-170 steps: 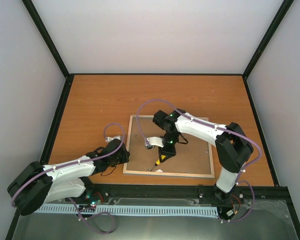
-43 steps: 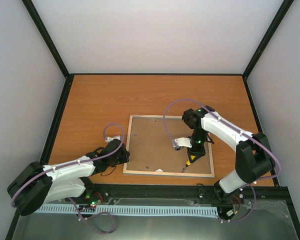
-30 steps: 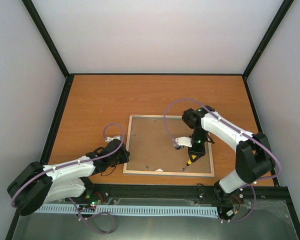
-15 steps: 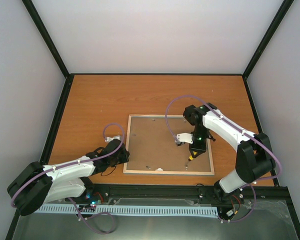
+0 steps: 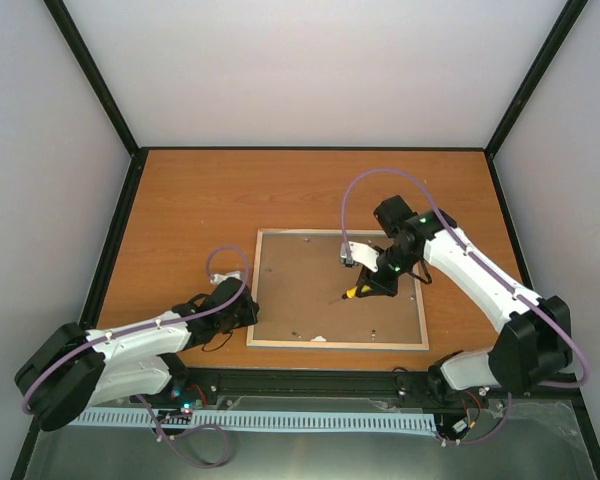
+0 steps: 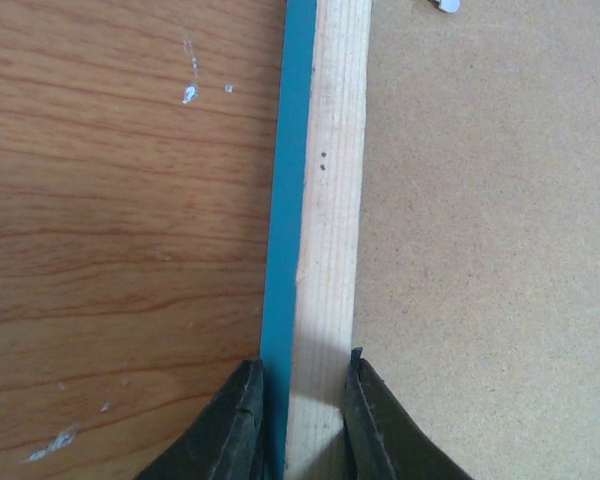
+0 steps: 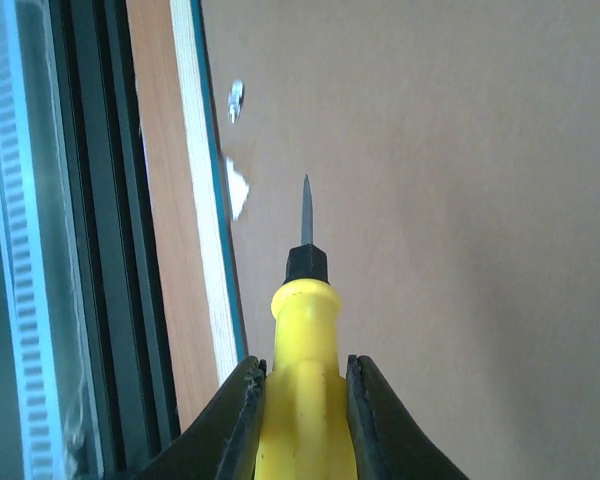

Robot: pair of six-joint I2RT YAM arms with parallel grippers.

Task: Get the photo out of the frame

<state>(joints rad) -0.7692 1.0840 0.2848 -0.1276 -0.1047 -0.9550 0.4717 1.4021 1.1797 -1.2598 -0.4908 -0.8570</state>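
Near the table's [image 5: 200,200] front edge the frame [image 5: 320,346] is laid face down, clamped at its left rail by the left gripper [image 6: 302,375]. A yellow screwdriver [image 7: 302,310] is clenched in the right gripper [image 7: 302,375].

Robot lab test cell here: white panel walls [image 5: 320,70], black frame posts [image 5: 90,75], wooden bench [image 5: 200,200], left arm [image 5: 130,345], right arm [image 5: 480,275] bolted at near rail [image 5: 310,378], slotted cable duct [image 5: 280,420] up front.
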